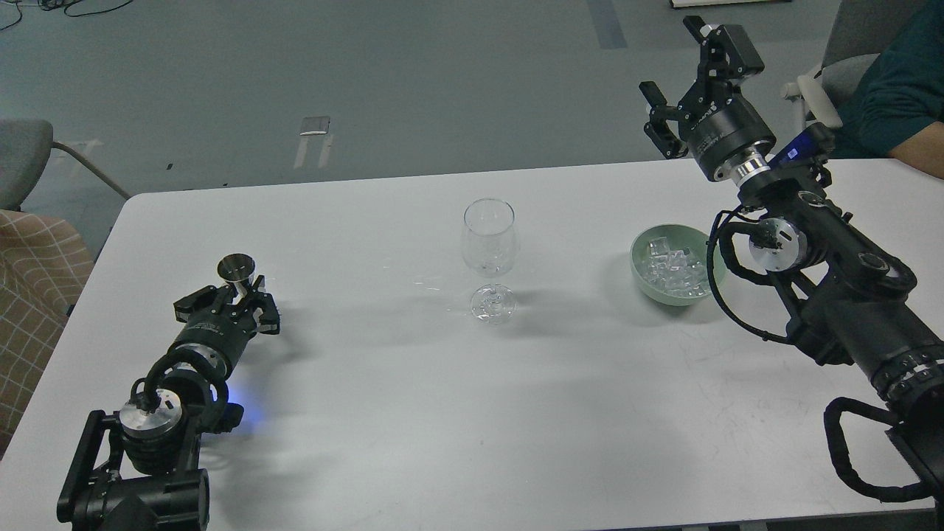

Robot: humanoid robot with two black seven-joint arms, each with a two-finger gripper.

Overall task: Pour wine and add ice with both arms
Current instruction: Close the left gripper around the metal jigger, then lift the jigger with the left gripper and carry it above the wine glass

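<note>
My left gripper lies low on the table at the left, shut on the lower part of a small metal measuring cup that stands upright. I cannot make out any wine in it. An empty-looking clear wine glass stands at the table's middle. A pale green bowl to its right holds several clear ice cubes. My right gripper is open and empty, raised high beyond the bowl, past the table's far edge.
The white table carries a few wet glints left of the glass foot. A person in a teal top sits at the far right. A grey chair and checked fabric are at the left.
</note>
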